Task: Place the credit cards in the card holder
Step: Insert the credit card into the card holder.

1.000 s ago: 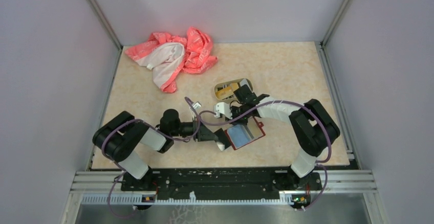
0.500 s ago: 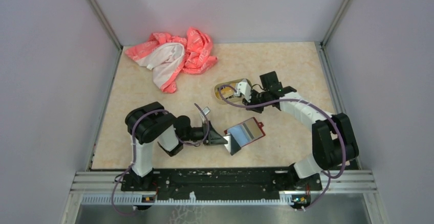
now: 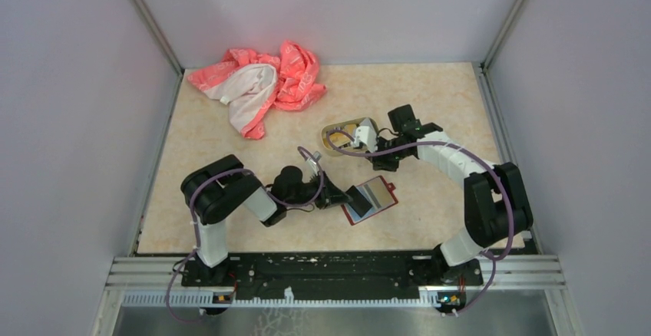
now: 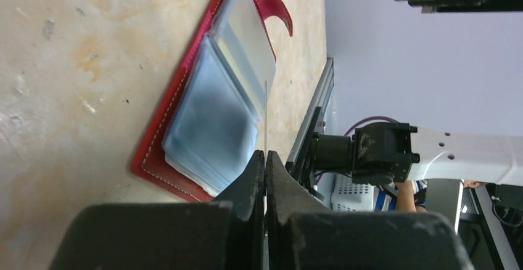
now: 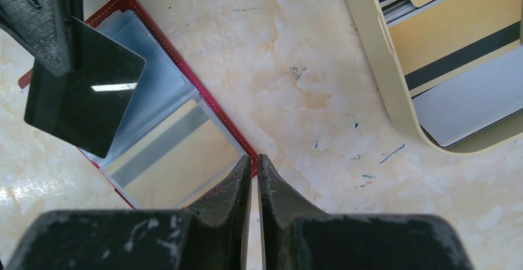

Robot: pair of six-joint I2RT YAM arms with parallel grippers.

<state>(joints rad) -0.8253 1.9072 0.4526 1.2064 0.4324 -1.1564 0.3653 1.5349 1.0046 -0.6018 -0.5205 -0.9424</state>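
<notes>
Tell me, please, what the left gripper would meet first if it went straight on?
Probably the open card holder: the left gripper points at its clear pockets, and the dark card it pinches would touch first, though depth is unclear.

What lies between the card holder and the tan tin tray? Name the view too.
Only bare tabletop, flecked with small marks, as the right wrist view shows. The shut right pincer hangs over it, near the card holder.
</notes>
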